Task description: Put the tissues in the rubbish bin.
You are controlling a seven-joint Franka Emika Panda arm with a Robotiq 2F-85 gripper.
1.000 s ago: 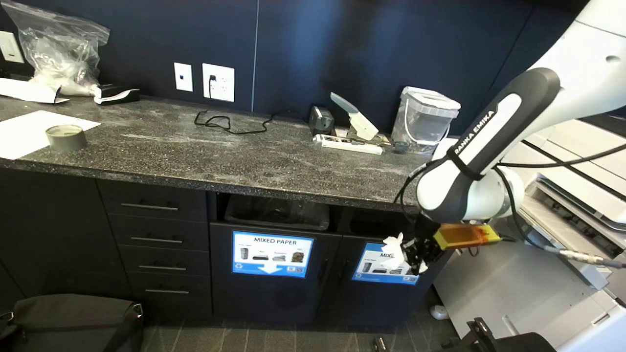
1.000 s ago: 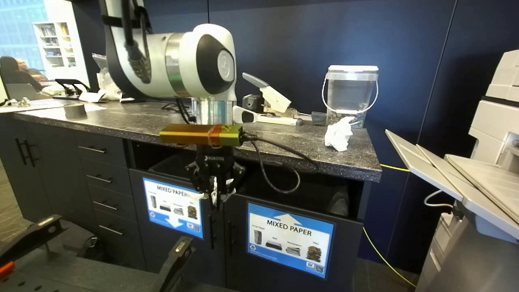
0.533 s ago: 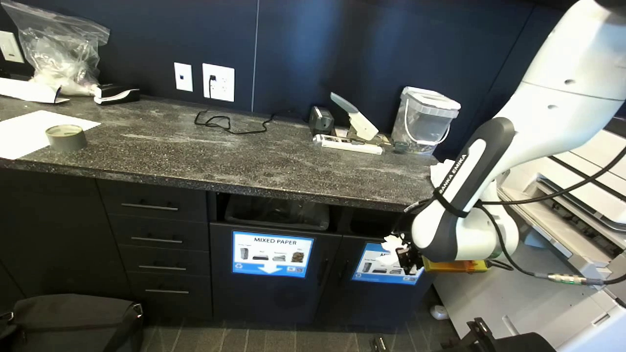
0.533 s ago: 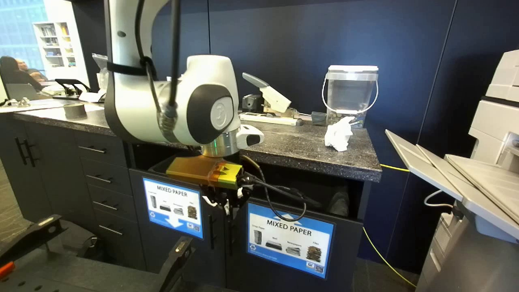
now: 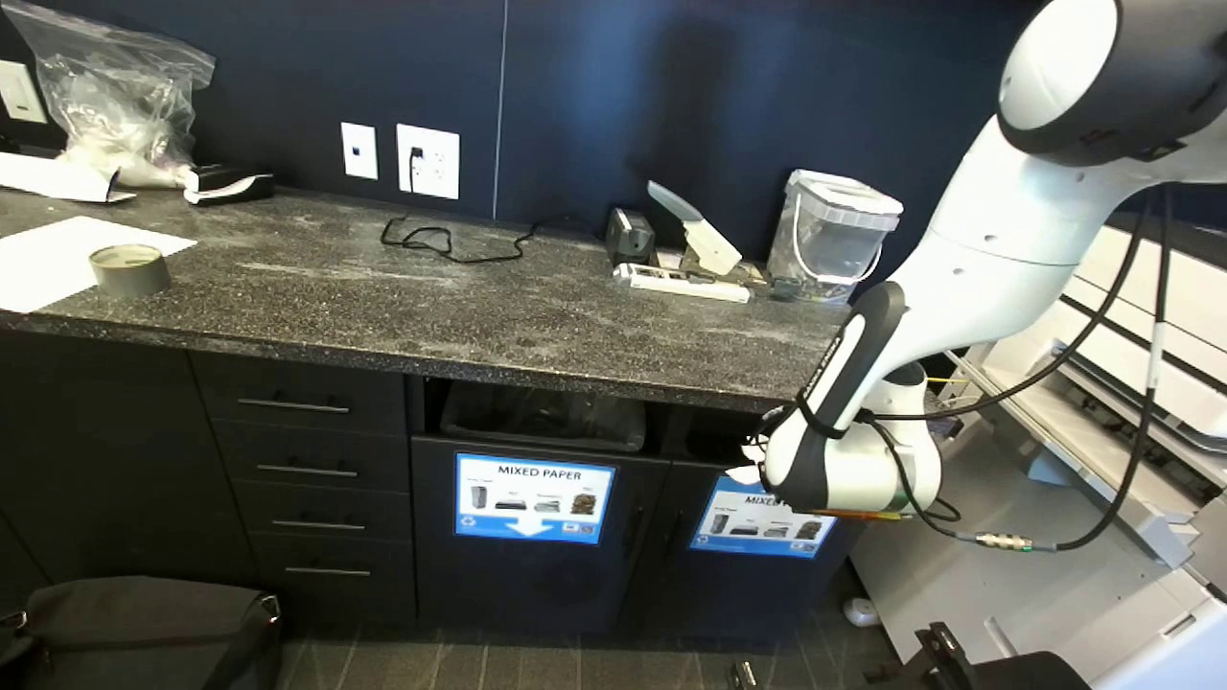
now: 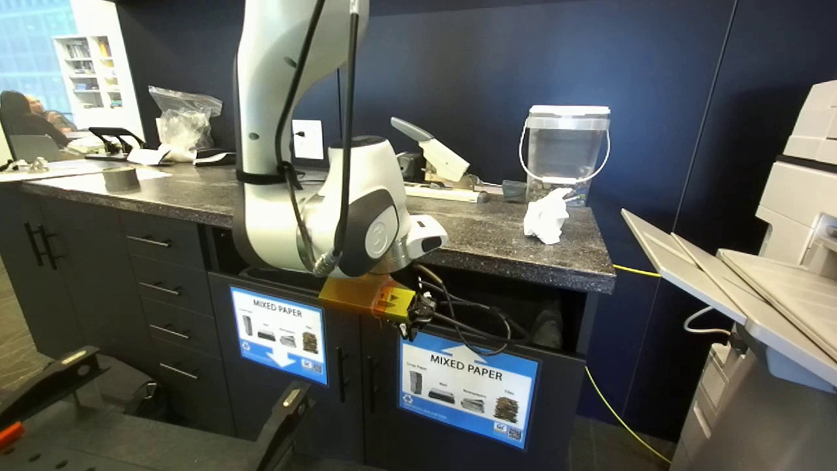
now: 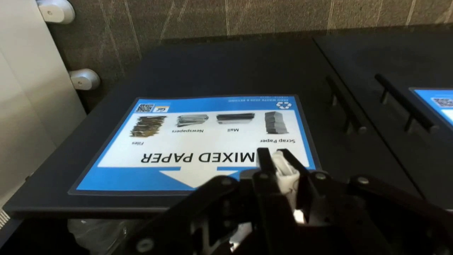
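One crumpled white tissue is pinched between the black fingers of my gripper, which is shut on it. White bits of that tissue stick out beside the wrist in an exterior view. Another tissue lies on the counter near its end. The rubbish bin is a dark cabinet compartment with a rectangular slot above its blue and white label. My gripper is tilted and hovers close in front of this slot, by the label's upper corner. In the exterior views the wrist and camera box largely hide its fingers.
A neighbouring compartment bears a similar label. On the speckled counter stand a translucent bucket, a large stapler and a tape roll. A printer stands beyond the counter's end. Loose cables hang by the wrist.
The gripper has swung from pointing down to tilted towards the cabinet, and has moved over to the bin's slot. The wrist has come lower. The tissue has stayed in the grip.
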